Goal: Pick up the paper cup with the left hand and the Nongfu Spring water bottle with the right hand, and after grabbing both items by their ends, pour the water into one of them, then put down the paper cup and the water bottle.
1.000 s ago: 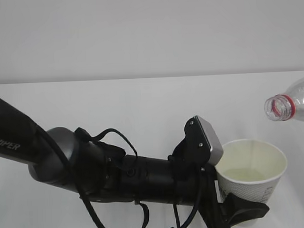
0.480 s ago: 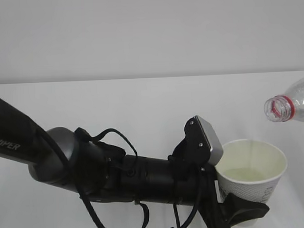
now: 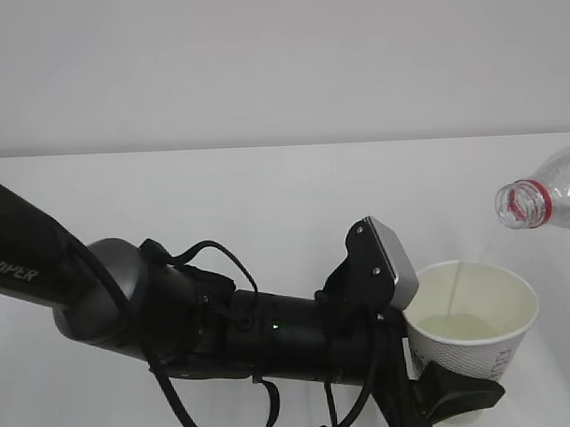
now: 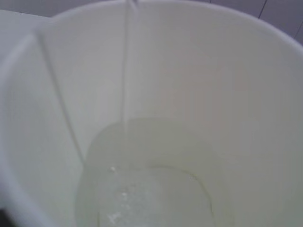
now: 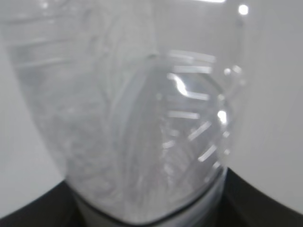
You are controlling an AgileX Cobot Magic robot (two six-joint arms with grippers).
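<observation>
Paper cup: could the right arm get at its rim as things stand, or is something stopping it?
Probably not. The right gripper is closed on the tilted water bottle, which is pouring a thin stream into the paper cup; the left gripper already holds the cup.

Bottle mouth above-right of cup

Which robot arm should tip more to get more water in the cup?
The right one. Its end effector holds the tilted water bottle, whose open mouth is above the paper cup with a thin stream of water falling in. The left end effector just holds the cup upright.
</observation>
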